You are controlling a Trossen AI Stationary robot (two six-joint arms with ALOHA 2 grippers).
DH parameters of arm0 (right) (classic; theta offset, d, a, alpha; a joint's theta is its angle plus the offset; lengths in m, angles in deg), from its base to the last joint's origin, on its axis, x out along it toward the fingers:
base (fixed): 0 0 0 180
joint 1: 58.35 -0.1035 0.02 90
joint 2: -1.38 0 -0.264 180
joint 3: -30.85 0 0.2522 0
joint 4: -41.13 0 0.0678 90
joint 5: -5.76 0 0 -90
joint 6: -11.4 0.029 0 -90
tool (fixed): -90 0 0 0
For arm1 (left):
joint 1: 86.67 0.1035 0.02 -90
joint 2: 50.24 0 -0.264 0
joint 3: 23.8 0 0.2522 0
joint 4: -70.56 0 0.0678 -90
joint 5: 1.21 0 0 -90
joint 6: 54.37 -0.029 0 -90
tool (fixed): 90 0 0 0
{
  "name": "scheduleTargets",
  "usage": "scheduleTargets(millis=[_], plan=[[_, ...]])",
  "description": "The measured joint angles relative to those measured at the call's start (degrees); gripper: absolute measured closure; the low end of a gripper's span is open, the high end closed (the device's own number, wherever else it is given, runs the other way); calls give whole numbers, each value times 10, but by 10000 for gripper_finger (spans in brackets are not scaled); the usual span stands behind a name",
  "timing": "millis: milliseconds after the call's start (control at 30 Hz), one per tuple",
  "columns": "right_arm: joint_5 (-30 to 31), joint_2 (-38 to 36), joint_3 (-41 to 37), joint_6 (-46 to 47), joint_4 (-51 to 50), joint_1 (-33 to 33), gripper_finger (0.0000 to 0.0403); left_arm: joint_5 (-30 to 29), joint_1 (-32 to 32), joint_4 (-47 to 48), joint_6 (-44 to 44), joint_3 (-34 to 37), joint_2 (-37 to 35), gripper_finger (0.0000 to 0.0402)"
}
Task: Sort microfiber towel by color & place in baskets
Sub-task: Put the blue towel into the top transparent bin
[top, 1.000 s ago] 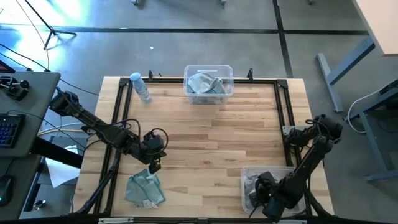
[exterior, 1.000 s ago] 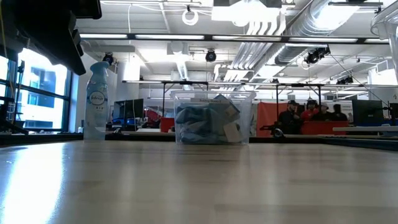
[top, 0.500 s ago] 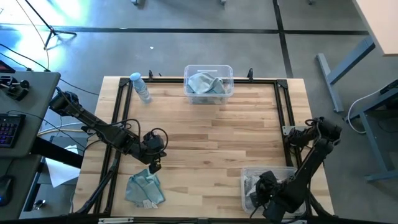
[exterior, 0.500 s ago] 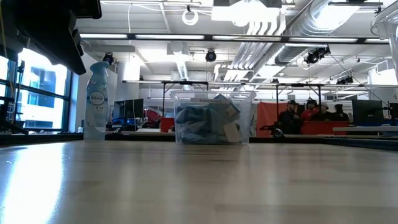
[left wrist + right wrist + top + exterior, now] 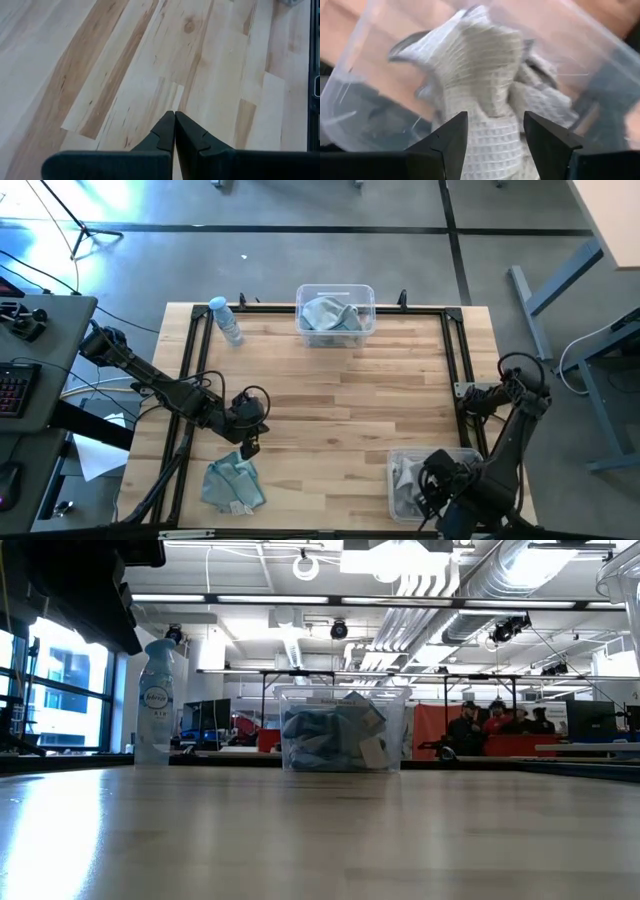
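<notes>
A light blue-teal microfiber towel (image 5: 233, 483) lies flat on the table near its front left corner. My left gripper (image 5: 247, 445) hovers just beyond it, shut (image 5: 174, 131) over bare wood. The far basket (image 5: 368, 295) holds blue-teal towels (image 5: 330, 737). The near-right basket (image 5: 392, 498) holds pale grey towels (image 5: 405, 477). My right gripper (image 5: 495, 136) stands open over this basket, and a grey towel (image 5: 482, 80) lies crumpled in it between and beyond the fingers. My right gripper points down into the near-right basket, one finger (image 5: 451, 140) on each side of the grey towel's raised fold (image 5: 492, 125). I cannot tell whether the fingers touch the cloth. The towel rests on the others in the basket.
A clear bottle with a blue cap (image 5: 228, 322) stands at the far left of the table. A black frame (image 5: 190, 370) runs along the table's edges. The wide middle of the wooden top is bare. People sit in the room beyond the table (image 5: 500, 720).
My right arm has shifted toward the table's right edge above the near-right basket. The grey towel now shows uncovered in the basket's left part, where the gripper stood before.
</notes>
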Motion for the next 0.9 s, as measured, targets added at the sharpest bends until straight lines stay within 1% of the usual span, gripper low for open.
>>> scheduleTargets(millis=[67,133,200,300,333,367,500,633,700,800,900], plan=[[0,0,8,14,-17,4,222,7,0,1,0,0,0,402],[4,0,13,2,-20,8,244,7,0,0,-1,0,0,401],[24,0,14,-32,-19,16,282,7,0,0,-11,0,0,402],[55,0,14,-100,-19,34,361,6,0,0,-25,0,0,401],[60,0,14,-131,-20,43,381,6,0,-1,-29,0,0,402],[66,0,14,-163,-19,52,390,6,0,-1,-29,0,0,402],[89,0,15,-292,-18,103,379,11,0,-4,-27,0,0,401],[142,-5,7,-470,11,158,398,23,0,-28,-22,0,0,401],[161,-17,-9,-551,39,188,398,18,0,-46,-21,0,0,401],[163,-51,-53,-652,102,228,401,-1,4,-73,-20,0,0,402],[171,-105,-129,-717,186,257,402,-13,12,-95,-23,0,0,402]])
